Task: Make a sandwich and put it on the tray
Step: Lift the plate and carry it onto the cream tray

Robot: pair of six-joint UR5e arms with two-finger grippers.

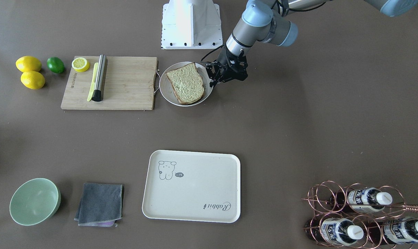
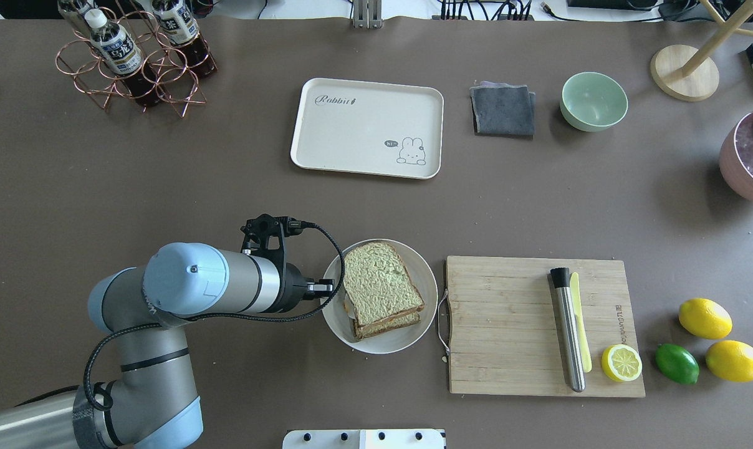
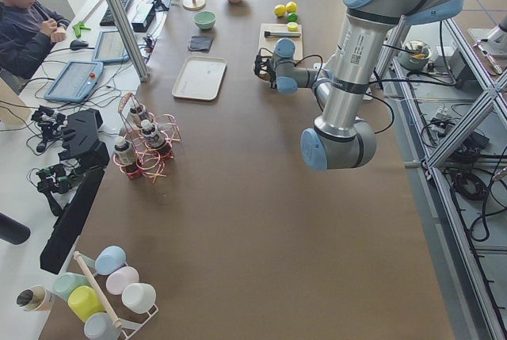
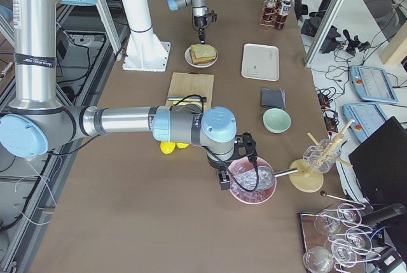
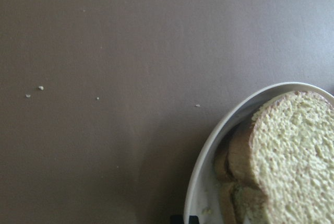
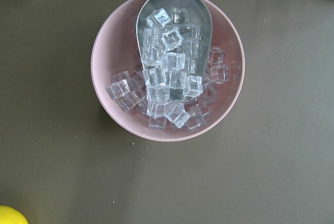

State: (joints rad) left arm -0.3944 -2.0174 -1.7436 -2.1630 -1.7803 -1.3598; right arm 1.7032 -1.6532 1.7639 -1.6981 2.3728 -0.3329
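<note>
The sandwich [image 1: 185,83] is two brown-crusted slices stacked on a round white plate [image 1: 163,90], pale greenish face up; its filling is hidden. It also shows in the overhead view [image 2: 379,290] and the left wrist view [image 5: 292,156]. My left gripper [image 1: 212,81] points down at the plate's rim [image 5: 209,145] on the side away from the cutting board. Its dark tips [image 5: 184,219] stand close together on that rim. The cream Rabbit tray [image 1: 195,186] lies bare across the table. My right gripper [image 4: 224,181] hovers over a pink bowl of ice [image 6: 104,78]; it is open.
A wooden cutting board [image 1: 126,86] with a steel muddler [image 1: 100,77] and a lemon half [image 1: 80,64] lies beside the plate. Lemons and a lime [image 1: 55,64] lie beyond it. A grey cloth [image 1: 100,204], a green bowl [image 1: 34,200] and a bottle rack [image 1: 354,214] flank the tray.
</note>
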